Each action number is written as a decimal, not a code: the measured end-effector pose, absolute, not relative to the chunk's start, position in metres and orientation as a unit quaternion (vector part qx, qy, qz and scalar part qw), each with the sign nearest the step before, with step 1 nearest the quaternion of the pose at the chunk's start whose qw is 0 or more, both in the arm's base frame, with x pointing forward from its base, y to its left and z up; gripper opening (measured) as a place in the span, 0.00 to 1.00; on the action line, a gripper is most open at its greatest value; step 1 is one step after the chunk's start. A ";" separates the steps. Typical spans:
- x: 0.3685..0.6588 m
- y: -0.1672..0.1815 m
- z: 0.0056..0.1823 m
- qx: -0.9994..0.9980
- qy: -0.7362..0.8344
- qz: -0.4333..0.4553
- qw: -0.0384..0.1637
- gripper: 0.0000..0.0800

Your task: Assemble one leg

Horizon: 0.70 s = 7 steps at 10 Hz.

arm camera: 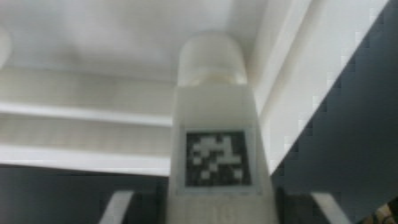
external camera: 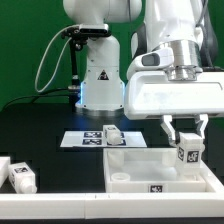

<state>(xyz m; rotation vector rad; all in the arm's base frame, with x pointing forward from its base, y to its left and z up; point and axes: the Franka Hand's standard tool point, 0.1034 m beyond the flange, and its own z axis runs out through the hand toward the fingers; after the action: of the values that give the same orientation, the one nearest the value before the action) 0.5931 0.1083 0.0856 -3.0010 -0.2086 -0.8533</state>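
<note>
Leg (arm camera: 214, 110) upright, clamped in claw (external camera: 186, 140), over panel (external camera: 138, 168) edge.

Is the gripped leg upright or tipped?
Upright: the leg hangs vertical in the gripper, over the panel's corner. Whether it touches the panel, cannot tell.

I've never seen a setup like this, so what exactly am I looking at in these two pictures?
The big white machine is a robot arm, and its two-finger gripper works as its hand. One picture comes from a camera standing off the arm. The other comes from a camera on its wrist, close to whatever is held. On the black table lie a white tray-like panel, a flat marker board with a small white part on it, and loose white parts at the exterior view's left. The gripper holds the leg, a stubby white peg with a square tag, over the panel's corner.
</note>
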 end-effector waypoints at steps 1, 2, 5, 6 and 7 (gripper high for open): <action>0.593 0.108 0.085 -0.960 -0.067 -0.272 0.007 0.36; 0.593 0.108 0.085 -0.960 -0.067 -0.272 0.007 0.47; 0.596 0.111 0.090 -0.973 -0.065 -0.221 0.012 0.76; 0.602 0.117 0.094 -0.981 -0.064 -0.183 0.016 0.80; 0.608 0.121 0.095 -0.987 -0.065 -0.148 0.018 0.81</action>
<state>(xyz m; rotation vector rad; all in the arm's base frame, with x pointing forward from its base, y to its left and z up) 0.6075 0.1211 0.0946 -3.0640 -0.2014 -0.4610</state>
